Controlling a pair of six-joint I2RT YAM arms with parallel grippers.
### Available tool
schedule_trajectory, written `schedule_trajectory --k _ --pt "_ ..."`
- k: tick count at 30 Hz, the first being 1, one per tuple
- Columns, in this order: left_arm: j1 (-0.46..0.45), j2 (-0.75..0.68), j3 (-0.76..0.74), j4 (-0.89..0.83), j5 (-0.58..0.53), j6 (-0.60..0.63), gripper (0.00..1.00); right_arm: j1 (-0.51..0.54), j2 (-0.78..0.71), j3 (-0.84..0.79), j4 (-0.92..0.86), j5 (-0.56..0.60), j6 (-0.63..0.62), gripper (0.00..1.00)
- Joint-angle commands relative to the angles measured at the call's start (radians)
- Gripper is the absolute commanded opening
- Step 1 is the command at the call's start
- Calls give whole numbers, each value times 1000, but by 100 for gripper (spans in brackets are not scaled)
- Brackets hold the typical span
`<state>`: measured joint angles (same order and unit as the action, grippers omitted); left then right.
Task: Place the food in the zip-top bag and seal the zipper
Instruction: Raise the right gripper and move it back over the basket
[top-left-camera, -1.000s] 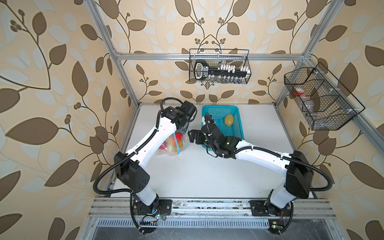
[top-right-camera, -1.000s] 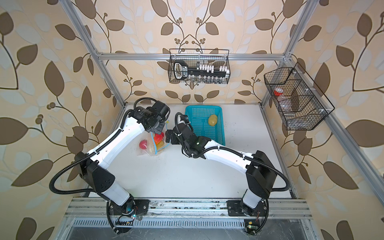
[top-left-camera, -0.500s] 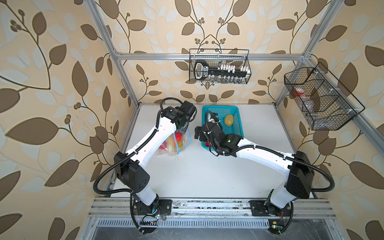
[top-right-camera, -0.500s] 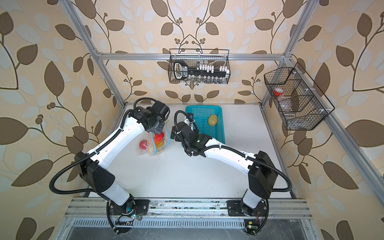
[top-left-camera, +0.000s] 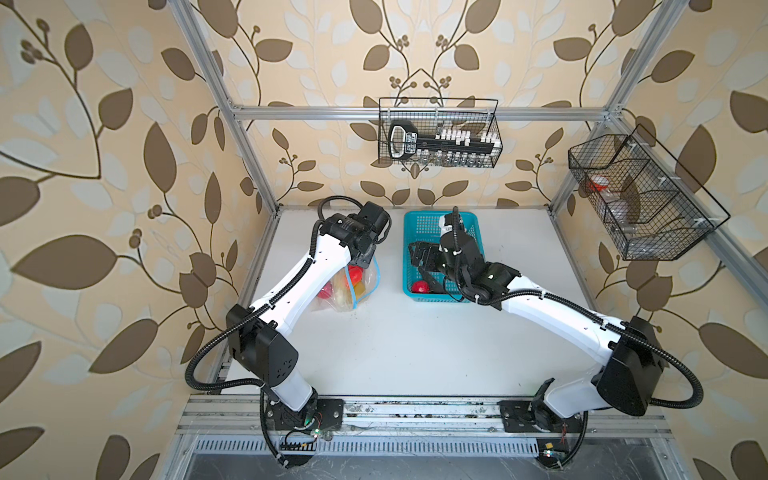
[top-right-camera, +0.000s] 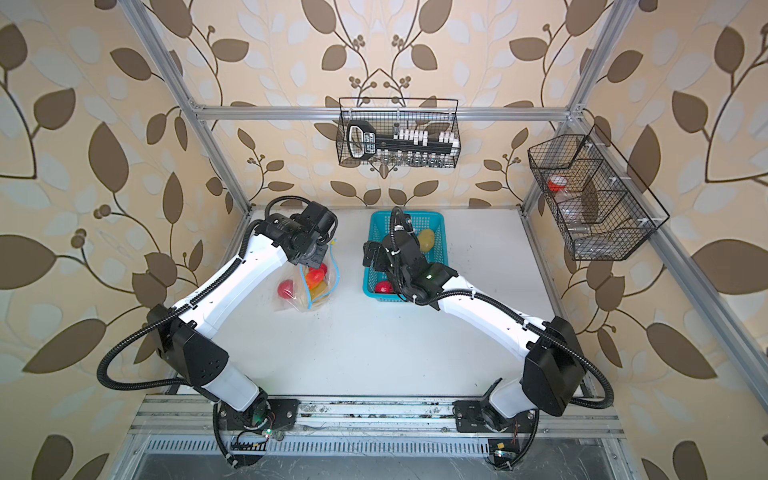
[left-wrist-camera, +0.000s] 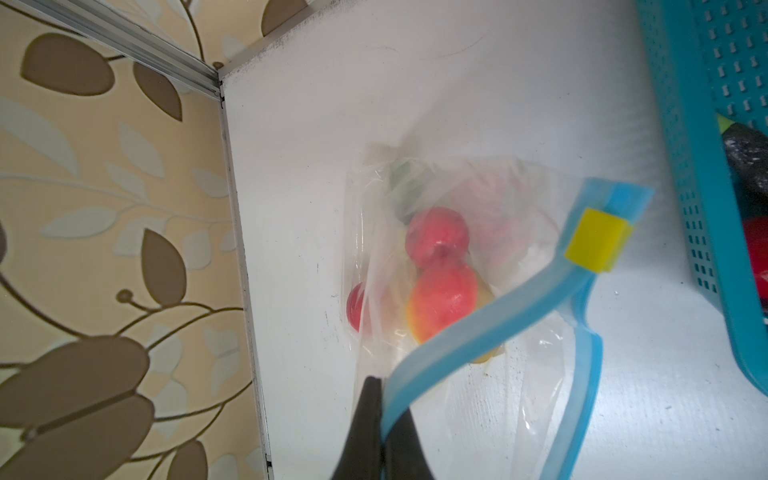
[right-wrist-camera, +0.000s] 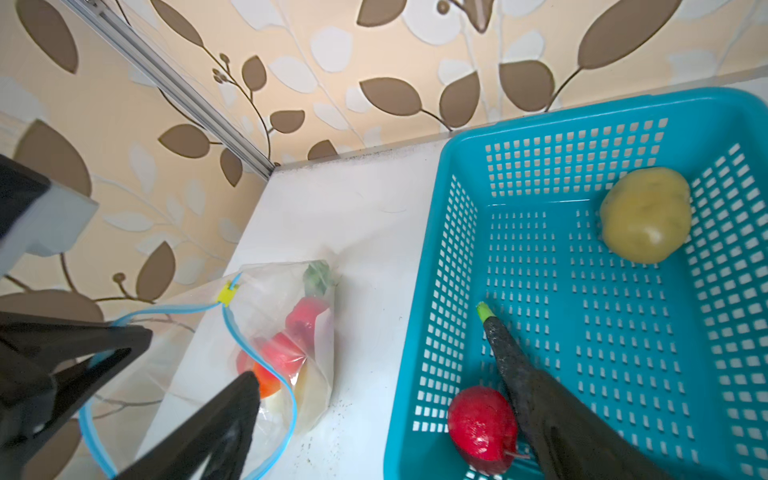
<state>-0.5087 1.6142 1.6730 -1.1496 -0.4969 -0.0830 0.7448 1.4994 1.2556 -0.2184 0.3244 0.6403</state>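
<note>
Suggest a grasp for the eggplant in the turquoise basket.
Probably pinch the eggplant mid-body across its narrow width, coming straight down: it lies flat on the basket floor, long and slim. A red radish lies close beside its other end, so stay nearer the green stem.

A turquoise basket (top-left-camera: 422, 224) (sides full of small holes) stands on the white table (top-left-camera: 415, 345). Behind and above the basket, a black wire rack (top-left-camera: 465, 116) hangs on the leaf-patterned wall (top-left-camera: 332, 41); a second wire rack (top-left-camera: 665, 245) hangs to the basket's right.

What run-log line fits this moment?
left tool: shut on zipper | right tool: open by basket | basket: radish, eggplant, potato | bag: unsealed
</note>
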Motion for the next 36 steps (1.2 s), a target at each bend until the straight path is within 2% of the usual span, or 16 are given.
schedule_trajectory --k 1,5,8,12,16,21,26,31,36 --pt "10 -53 -1 -1 5 -18 0 -8 38 101 -137 65 -60 100" --pt "14 -67 -9 5 6 -17 0 -11 39 127 -165 100 -82 100" --pt "19 -74 -13 7 10 -17 0 -41 50 152 -192 77 -93 100" --pt "24 -84 -21 13 23 -16 0 -119 108 221 -297 30 -38 100" --pt "28 -92 -35 22 27 -9 0 -161 148 258 -401 116 43 100" --pt "30 -105 -38 25 38 -9 0 -232 201 273 -440 33 107 100" --pt "31 -122 -65 45 41 -3 0 -266 273 318 -459 -12 111 100" --pt "32 -135 -78 55 46 1 0 -297 371 415 -536 -6 127 100" --pt "32 -135 -85 62 34 3 0 -312 418 436 -527 -28 146 100"
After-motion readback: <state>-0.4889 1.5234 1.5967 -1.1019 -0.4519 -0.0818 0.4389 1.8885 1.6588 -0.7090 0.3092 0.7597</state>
